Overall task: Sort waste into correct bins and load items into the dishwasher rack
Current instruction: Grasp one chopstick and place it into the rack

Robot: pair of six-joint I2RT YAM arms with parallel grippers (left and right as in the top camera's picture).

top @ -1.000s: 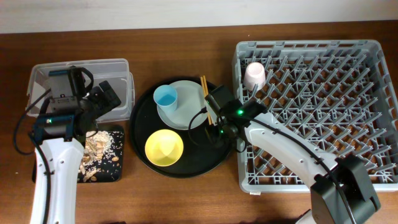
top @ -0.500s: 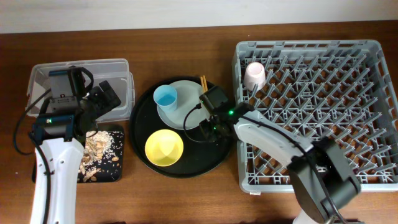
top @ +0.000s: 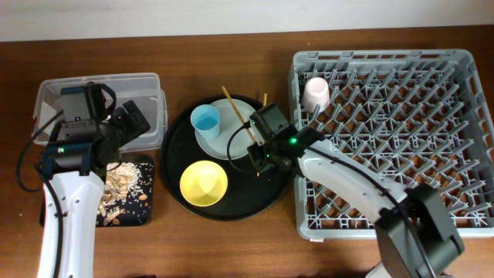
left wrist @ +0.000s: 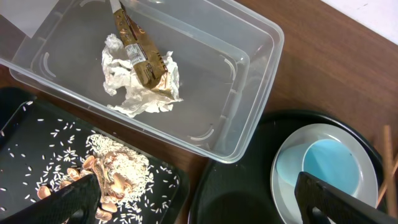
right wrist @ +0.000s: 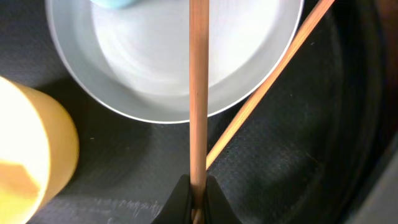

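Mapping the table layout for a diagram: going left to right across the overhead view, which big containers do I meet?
Clear tub → round black tray → dishwasher rack. The flat black tray is left out because it shares the tub's left-to-right span.

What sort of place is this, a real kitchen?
Probably a robot test bench staged as a dish-clearing station, not a real kitchen: a large grey plastic dishwasher rack on a brown wooden table, a round black serving tray beside it, and a white robot arm reaching over.
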